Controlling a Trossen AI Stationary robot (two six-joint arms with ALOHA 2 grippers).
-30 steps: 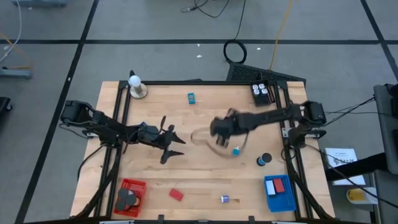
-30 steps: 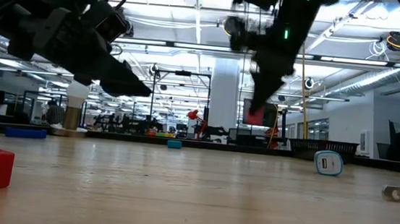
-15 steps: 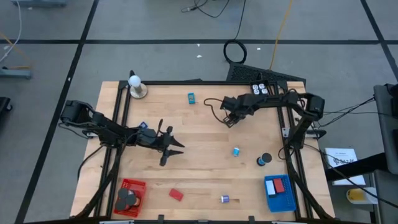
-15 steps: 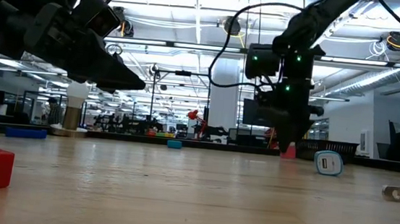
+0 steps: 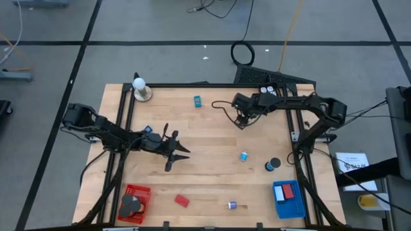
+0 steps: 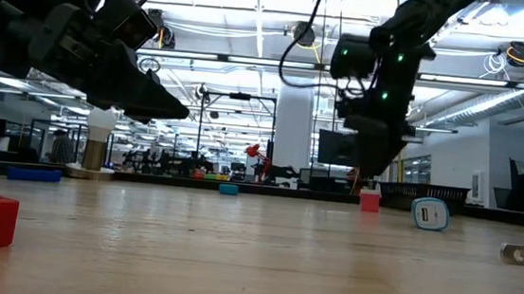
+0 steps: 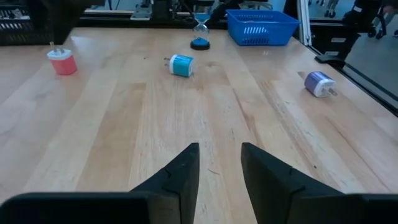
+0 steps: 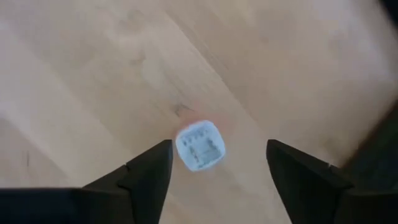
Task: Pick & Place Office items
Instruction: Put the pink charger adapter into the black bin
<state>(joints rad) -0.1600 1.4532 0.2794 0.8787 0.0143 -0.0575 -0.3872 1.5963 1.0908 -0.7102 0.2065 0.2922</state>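
A light wooden table top (image 5: 205,160) is framed by a black metal frame (image 5: 125,122), and it's set on a grey floor (image 5: 128,58) crossed by dark lines. Cables (image 5: 243,51) are seen looping on the floor behind the table, one of them yellow (image 5: 289,25). In the low view, a big open hall is shown behind the table: long strip lights (image 6: 253,32) are hung across the ceiling, a white column (image 6: 294,131) is planted mid-room, and benches with clutter are lined up far back.
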